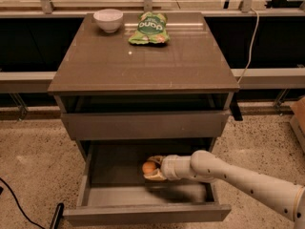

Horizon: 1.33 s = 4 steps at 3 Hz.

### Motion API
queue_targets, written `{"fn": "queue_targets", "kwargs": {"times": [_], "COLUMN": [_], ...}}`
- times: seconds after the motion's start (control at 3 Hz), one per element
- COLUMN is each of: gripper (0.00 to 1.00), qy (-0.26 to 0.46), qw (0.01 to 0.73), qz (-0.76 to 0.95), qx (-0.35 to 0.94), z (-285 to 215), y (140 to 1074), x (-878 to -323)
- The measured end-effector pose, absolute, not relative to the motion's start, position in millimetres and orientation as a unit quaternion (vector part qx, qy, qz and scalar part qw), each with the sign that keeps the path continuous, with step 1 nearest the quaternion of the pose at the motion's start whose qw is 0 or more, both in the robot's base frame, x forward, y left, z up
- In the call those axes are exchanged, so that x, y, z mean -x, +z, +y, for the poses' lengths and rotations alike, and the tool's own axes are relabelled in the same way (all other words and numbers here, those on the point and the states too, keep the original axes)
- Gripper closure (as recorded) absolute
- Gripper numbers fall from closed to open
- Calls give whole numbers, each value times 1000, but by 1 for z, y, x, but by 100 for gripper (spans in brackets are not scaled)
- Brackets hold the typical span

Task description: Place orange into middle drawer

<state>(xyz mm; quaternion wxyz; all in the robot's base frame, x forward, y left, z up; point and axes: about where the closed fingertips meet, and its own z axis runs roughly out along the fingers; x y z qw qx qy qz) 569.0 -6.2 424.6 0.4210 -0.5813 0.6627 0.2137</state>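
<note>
The orange [149, 167] is small and round and sits between the fingers of my gripper [151, 168]. The gripper reaches in from the right, inside the pulled-out middle drawer [143, 213], low over its grey floor near the middle. The gripper is shut on the orange. The white arm [238, 178] crosses over the drawer's right side wall. Whether the orange touches the floor cannot be told.
Above the open drawer is a closed drawer with a taller grey-brown face [143, 124]. On the cabinet top [143, 61] stand a white bowl [108, 19] and a green snack bag [149, 28]. A black cable [19, 206] lies on the floor at the left.
</note>
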Motion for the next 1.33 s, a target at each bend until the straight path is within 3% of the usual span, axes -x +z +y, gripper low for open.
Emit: {"fn": "queue_targets", "kwargs": {"times": [1.0, 1.33], "gripper": [100, 85], "qy": [274, 273], "qw": [398, 389], "qz": [663, 663], "qx": [572, 578], "z": [-6, -5], "y": [380, 373], "x": [-586, -587]}}
